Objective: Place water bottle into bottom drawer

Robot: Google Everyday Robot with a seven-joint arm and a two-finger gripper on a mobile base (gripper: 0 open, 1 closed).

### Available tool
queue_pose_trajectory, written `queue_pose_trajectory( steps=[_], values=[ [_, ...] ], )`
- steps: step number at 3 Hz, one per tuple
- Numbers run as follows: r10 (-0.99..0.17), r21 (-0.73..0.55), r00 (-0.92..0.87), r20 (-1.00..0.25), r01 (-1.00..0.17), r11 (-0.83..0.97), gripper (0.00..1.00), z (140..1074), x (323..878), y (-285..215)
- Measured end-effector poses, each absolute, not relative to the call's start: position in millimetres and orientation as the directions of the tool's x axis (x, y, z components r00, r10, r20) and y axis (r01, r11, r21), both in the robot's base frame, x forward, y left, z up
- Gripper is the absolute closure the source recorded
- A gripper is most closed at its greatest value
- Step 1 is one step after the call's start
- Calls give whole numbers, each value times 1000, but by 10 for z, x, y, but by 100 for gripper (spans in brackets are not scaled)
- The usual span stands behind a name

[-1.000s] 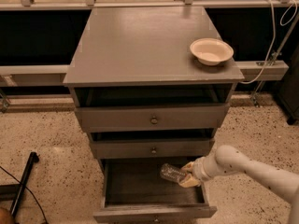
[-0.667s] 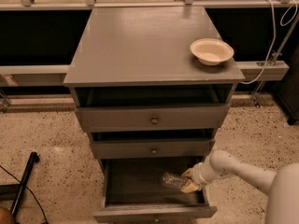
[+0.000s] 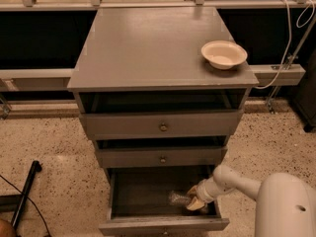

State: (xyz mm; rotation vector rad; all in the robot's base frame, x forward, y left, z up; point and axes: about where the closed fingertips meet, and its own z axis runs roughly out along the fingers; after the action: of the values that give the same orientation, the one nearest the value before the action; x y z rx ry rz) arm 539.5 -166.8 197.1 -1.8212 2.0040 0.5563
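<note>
Your gripper (image 3: 196,200) is down inside the bottom drawer (image 3: 143,197), at its right-hand end, just behind the drawer front. The white arm (image 3: 233,180) reaches in from the lower right of the view.

The tan fingers (image 3: 193,191) sit on either side of the right end of the water bottle (image 3: 177,198), opening to release it. The bottle lies roughly level and points left from the gripper, within the drawer's walls and over its dark floor. You cannot tell from this view whether it rests on that floor or hangs just above it. Its label and cap are not discernible.

The bottom drawer is pulled out furthest of the three. The middle drawer (image 3: 162,158) and the top drawer (image 3: 160,125) each stand partly out, stepped back above it, each with a small round knob at centre.

On the grey worktop (image 3: 148,48), a cream bowl (image 3: 223,54) sits upright near the right front corner, well apart from the gripper.

A white cable (image 3: 291,33) hangs at the upper right. A black pole (image 3: 27,186) lies on the speckled floor (image 3: 54,152) at the left.
</note>
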Motion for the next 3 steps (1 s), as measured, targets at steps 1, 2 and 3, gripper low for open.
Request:
queue_pose_trajectory(
  steps=[1,2,3],
  values=[
    [-846,45,-96,-524,-995,86,38,1896,5391,-1658],
    [-846,45,-96,-524,-995,86,15,1896,5391,-1658],
    [-846,45,-96,-524,-995,86,0,1896,5390,-1658]
  ],
)
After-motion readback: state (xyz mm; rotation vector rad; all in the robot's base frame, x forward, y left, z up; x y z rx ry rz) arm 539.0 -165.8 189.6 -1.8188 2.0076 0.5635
